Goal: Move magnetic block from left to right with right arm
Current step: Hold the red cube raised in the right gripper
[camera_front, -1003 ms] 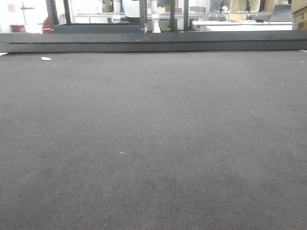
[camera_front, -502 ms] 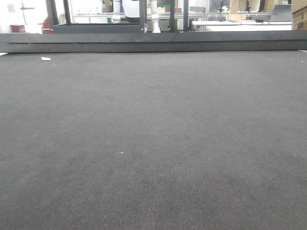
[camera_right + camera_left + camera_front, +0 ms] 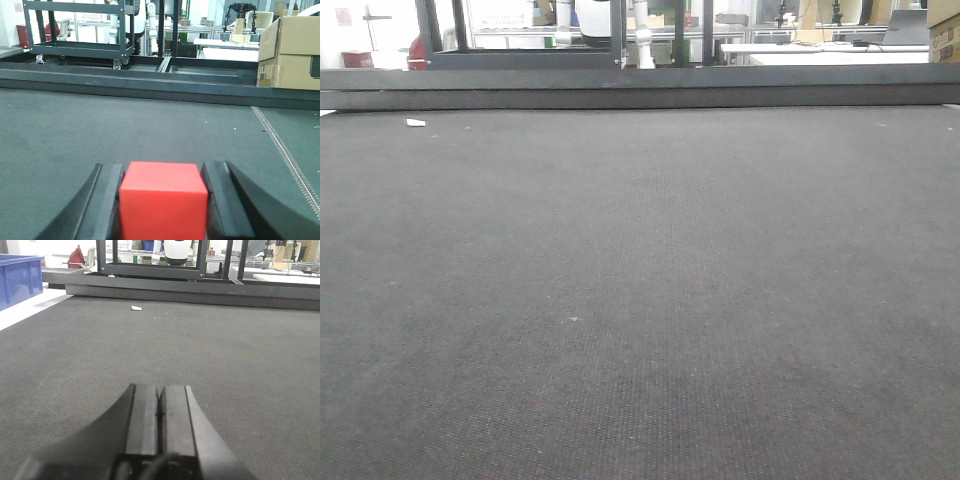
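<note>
The right claw (image 3: 161, 174) grips the red block (image 3: 163, 207) between its fingers, while the left claw (image 3: 160, 396) is pressed fully together and empty, low over the grey tabletop (image 3: 240, 350).

**Magnetic block** (image 3: 163, 207): a bright-red, matte cube with plain, unmarked faces and crisp edges. It is sitting at 6 o'clock in the right wrist view, squarely between the two dark fingers (image 3: 106, 200) of the right gripper (image 3: 161, 170). The fingers are pressing against its side faces at 9 and 3 o'clock. One flat face is pointing straight toward the camera, and the top face is showing at 12 o'clock as a slightly lighter red band. The cube is standing level, not tilted. Its lower edge is running out of frame, so contact with the dark grey mat (image 3: 150, 125) cannot be told.
</note>
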